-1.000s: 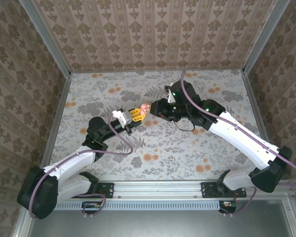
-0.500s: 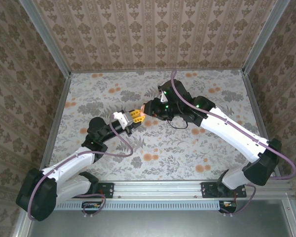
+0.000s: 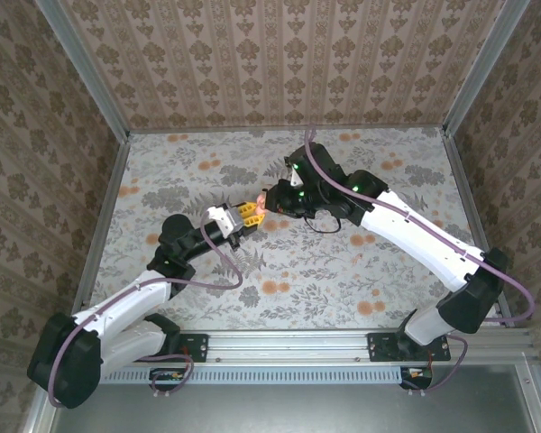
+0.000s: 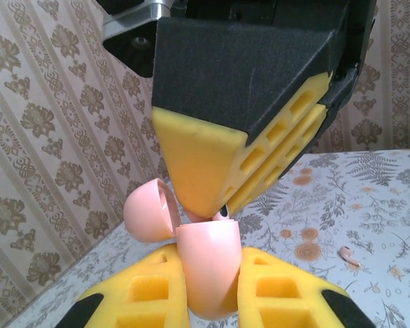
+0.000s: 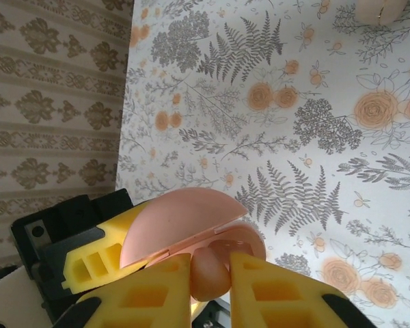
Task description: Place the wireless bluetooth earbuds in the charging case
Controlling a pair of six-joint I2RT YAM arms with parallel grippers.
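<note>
Above the flower-patterned table (image 3: pixel 361 271), over the last second brought the right gripper (image 3: pixel 269 200) leftward, up against the left gripper (image 3: pixel 244 214), itself kept in place. Clamped between the left yellow foam pads (image 4: pixel 150 294): the pink egg-shaped plastic charging case (image 4: pixel 208 263), held off the table with its lid swung open. Pinched between the right pads (image 5: pixel 273 294): a small pink earbud (image 5: pixel 210 273), now pressed at the open mouth of the case; cannot tell whether seated. Probably inserting the first one. Lying on the table, well apart: a second pink earbud (image 4: pixel 348 256).
</note>
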